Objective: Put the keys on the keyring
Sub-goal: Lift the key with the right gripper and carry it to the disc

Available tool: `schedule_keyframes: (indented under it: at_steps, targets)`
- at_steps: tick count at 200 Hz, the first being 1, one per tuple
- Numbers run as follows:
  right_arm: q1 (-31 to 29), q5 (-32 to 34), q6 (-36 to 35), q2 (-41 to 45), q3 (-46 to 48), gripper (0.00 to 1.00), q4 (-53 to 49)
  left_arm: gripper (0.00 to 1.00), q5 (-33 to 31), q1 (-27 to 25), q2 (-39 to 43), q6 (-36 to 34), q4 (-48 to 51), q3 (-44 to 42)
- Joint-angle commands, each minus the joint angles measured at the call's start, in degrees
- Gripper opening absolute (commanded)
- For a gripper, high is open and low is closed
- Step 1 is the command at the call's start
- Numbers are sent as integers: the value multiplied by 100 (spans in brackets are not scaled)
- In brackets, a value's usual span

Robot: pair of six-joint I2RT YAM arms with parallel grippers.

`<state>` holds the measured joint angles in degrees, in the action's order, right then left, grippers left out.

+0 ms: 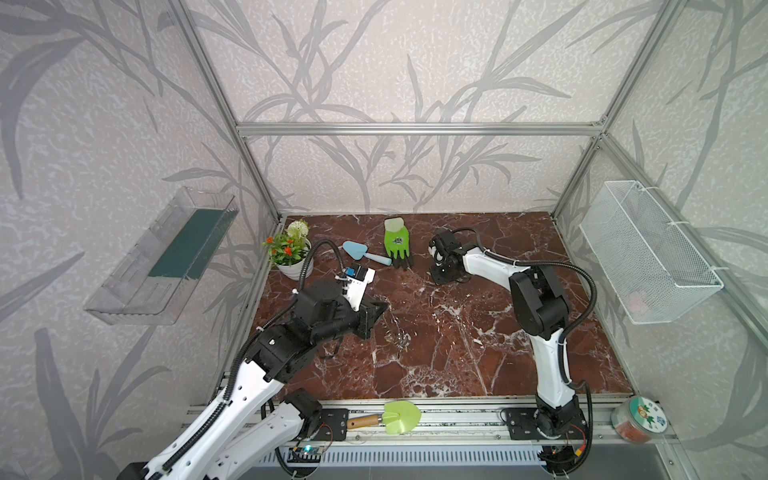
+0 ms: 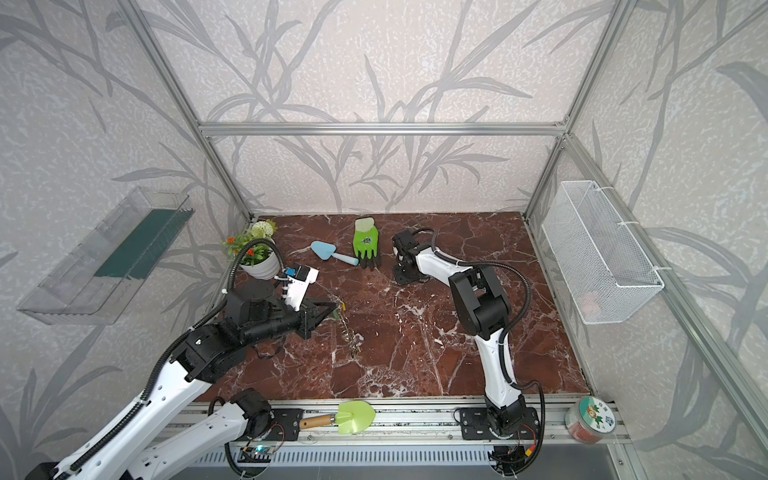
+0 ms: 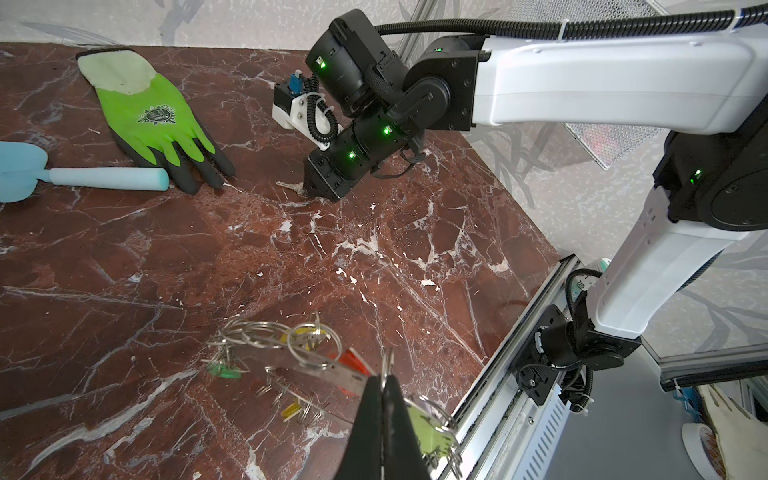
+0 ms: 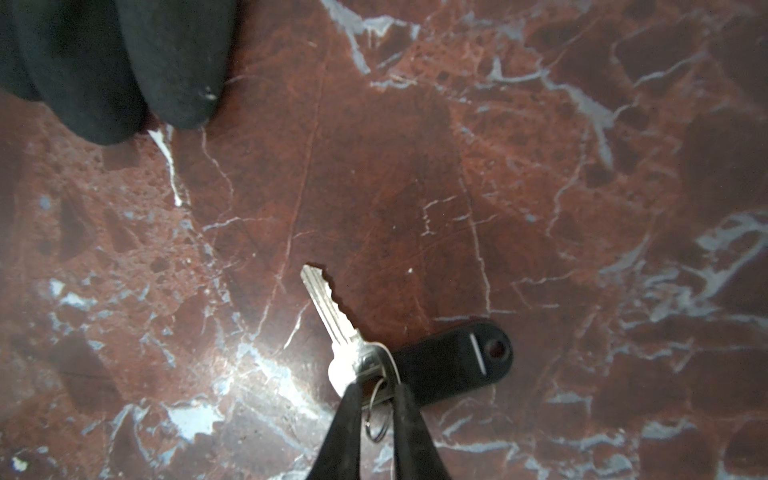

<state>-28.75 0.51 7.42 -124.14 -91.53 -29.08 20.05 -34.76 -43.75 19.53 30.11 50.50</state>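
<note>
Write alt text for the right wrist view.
The right gripper, its black fingers on either side of a small split ring, sits at the head of a silver key with a black tag, lying on the red-brown marble table. Black glove fingertips show beyond it.

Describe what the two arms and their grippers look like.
The left arm and right arm share white link shells, black joint housings and a black corrugated cable looped outside. Green lights glow on the right arm's joints. The left gripper and right gripper have slim black tapered fingers; a white camera mount sits by the right one.
</note>
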Motion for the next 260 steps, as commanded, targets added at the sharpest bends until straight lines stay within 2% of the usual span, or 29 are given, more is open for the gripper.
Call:
schedule_keyframes:
  at_steps: [1,67,112,132,143,162,187,199,240,260]
  targets:
    - [29,124,-19,1,-148,12,-168,0,135,27,85,27,-313,-7]
    - [2,369,7,357,51,4,-193,0,139,26,46,25,-308,-6]
    - [-108,703,-112,1285,734,0,-88,0,182,40,-8,25,-330,-9]
    - [-204,675,-241,2001,1317,0,285,0,166,48,-33,-2,-304,-1]
    - [-234,302,-339,2492,1761,0,728,0,166,49,-46,-2,-306,-1]
    - [-236,-765,-342,3488,2657,0,1650,0,132,63,-93,-52,-296,25]
    - [-225,-2233,-21,4792,4166,0,3829,0,8,65,-153,-142,-260,38]
    - [-217,-2740,169,5247,4570,0,4422,0,-6,54,-172,-204,-288,39]
    - [-217,-4245,792,5804,5018,0,5310,0,261,38,-374,-566,-637,69]
    - [-216,-4695,1272,5909,5195,0,5829,0,298,18,-571,-763,-500,324]
